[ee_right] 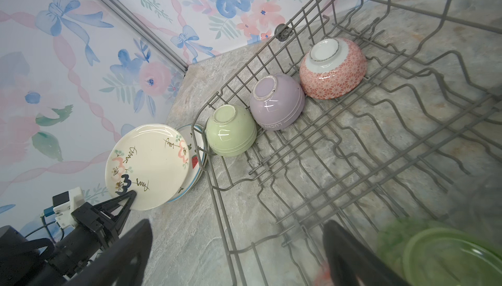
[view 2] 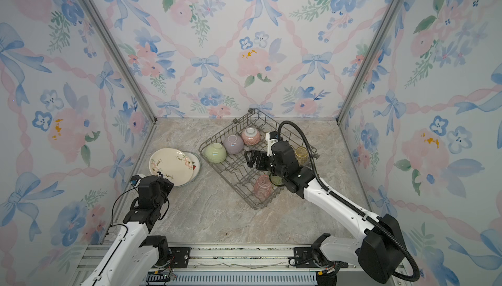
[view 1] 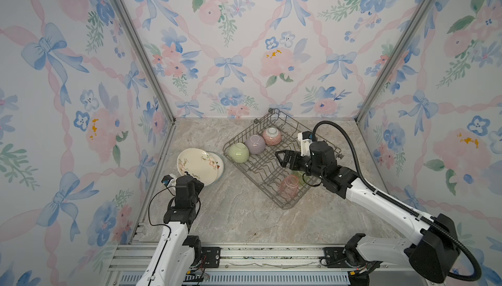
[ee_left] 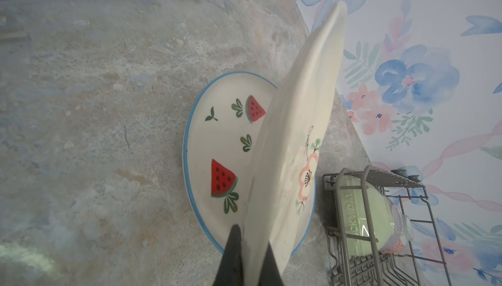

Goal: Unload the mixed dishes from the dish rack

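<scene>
The left gripper [view 1: 187, 175] is clamping tight on the near rim of the cream floral plate [view 1: 197, 164], which is sitting tilted directly ahead of its fingers and above the white fruit-print plate [ee_left: 222, 140], itself lying flat on the marble-patterned tabletop [view 1: 231, 216] just left of the dish rack [view 1: 262, 166]. In the left wrist view the cream plate is cutting across the fruit-print plate and hiding about half of it, and whether the two are touching at the far edge cannot be told. Further rims are showing under the fruit-print plate in the right wrist view, too closely stacked to separate. The right gripper [view 1: 279, 159] is hovering over the bare tines in the middle of the rack with its jaws spread wide and nothing between them. Along the rack's far-left wall three bowls are resting upside down in a row: the green bowl [view 1: 239, 152] nearest the plates, the lilac bowl [view 1: 255, 144] next and the pink bowl [view 1: 271, 136] farthest back, all apart from the open fingers. A pink tumbler [view 1: 288, 186] is lying near the rack's front corner, below the right arm. A green tumbler [view 1: 298, 174] is mostly hidden behind that arm in both top views and is blurring at the edge of the right wrist view, while an amber tumbler [view 2: 301, 154] is peeking out beside the wrist in a top view.
</scene>
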You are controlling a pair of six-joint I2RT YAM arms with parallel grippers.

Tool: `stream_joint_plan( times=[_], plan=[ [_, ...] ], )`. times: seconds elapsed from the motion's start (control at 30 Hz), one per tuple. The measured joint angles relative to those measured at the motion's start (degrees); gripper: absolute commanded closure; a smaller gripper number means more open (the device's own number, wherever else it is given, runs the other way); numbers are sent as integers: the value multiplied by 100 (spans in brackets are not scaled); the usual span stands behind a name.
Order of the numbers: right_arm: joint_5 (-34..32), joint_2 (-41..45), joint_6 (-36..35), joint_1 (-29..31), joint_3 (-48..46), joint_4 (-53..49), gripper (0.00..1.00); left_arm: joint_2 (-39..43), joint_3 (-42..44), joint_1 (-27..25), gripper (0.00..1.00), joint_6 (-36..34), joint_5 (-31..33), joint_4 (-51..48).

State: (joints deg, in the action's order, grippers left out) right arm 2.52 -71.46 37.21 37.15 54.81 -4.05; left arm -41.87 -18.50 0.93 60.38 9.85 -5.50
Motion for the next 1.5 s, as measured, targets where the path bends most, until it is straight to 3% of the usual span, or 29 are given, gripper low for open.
stream_joint_plan(
  times=[0.23,0.5,0.53,0.57,0.6,0.73,0.8,1.2,1.5],
  plan=[
    [-4,2,0,0,-9,-52,1,-225,39,114,100,142,-518,122],
    [-28,138,-2,0,-74,-186,1,-280,42,208,99,142,-695,166],
    [-33,153,-2,-2,-74,-197,1,-291,42,221,90,142,-719,173],
    [-44,170,-2,-2,-74,-203,1,-299,42,229,73,133,-739,179],
    [-52,186,-4,-4,-74,-208,1,-302,39,240,49,122,-776,273],
    [-109,249,-24,-11,-83,-256,1,-358,37,293,22,116,-859,553],
    [-133,284,-31,-28,-90,-291,1,-442,33,293,3,66,-946,625],
    [-192,452,-42,-74,-138,-400,1,-498,22,323,2,79,-1250,726],
    [-289,879,-87,-514,-247,-708,3,-350,-164,323,2,-55,-1646,621]
  ],
)
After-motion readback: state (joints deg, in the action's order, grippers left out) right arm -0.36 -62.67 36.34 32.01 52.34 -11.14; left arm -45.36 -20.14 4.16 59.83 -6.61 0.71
